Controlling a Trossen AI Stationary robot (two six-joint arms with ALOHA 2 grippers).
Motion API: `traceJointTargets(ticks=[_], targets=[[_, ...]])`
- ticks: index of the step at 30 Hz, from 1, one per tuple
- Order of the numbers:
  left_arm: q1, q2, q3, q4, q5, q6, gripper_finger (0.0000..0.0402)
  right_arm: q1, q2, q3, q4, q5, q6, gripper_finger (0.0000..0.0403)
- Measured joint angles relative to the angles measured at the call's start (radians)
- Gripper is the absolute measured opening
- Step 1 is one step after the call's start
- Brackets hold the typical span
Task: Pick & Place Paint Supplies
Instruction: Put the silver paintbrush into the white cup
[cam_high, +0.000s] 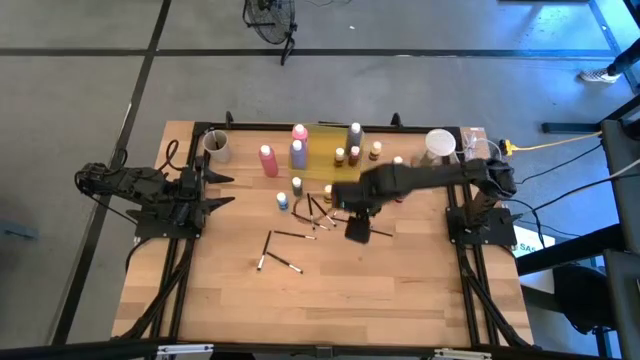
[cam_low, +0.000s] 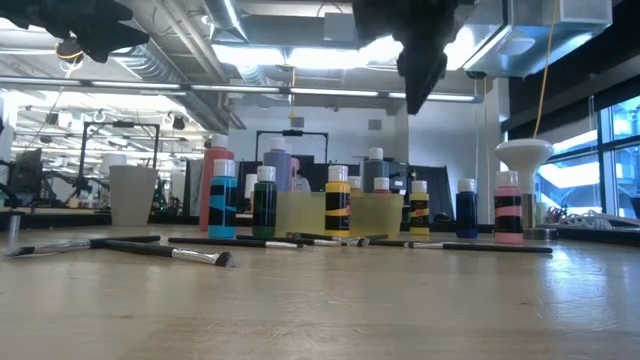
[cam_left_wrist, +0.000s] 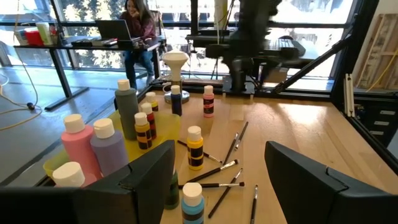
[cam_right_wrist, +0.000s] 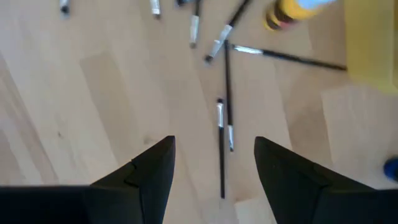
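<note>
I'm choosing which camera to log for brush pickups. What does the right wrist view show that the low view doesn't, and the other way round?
Only the right wrist view shows the right hand open, looking straight down on a dark brush lying between its fingers' line on the bare wood.

Only the low view shows the standing bottles in a row, such as the blue bottle and the pale cup, plus the room behind.

Both show brushes lying flat on the table and a yellow bottle.

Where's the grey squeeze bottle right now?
In the high view, the grey squeeze bottle stands at the far edge of the table, at the right end of the translucent yellow tray, right of the purple bottle.
</note>
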Motion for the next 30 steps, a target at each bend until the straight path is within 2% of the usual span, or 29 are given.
traceJointTargets(ticks=[3,6,11,17,21,30], targets=[[0.000,0.000,0.000,0.000,0.000,0.000,0.0246,0.076,0.021,0.000,0.005,0.164,0.012,0.0222],[0.000,0.000,0.000,0.000,0.000,0.000,0.0246,0.138,0.050,0.000,0.000,0.243,-0.021,0.0222],[0.000,0.000,0.000,0.000,-0.001,0.000,0.0246,0.187,0.120,0.000,-0.017,0.242,-0.094,0.0222],[0.000,0.000,0.000,0.000,-0.002,0.000,0.0246,0.176,0.212,0.000,0.009,0.239,-0.094,0.0222],[0.000,0.000,0.000,0.000,-0.002,0.000,0.0246,0.173,0.263,0.000,0.008,0.240,-0.163,0.0222],[0.000,0.000,0.000,0.000,-0.001,0.000,0.0246,0.170,0.297,0.000,0.077,0.204,-0.167,0.0222]])
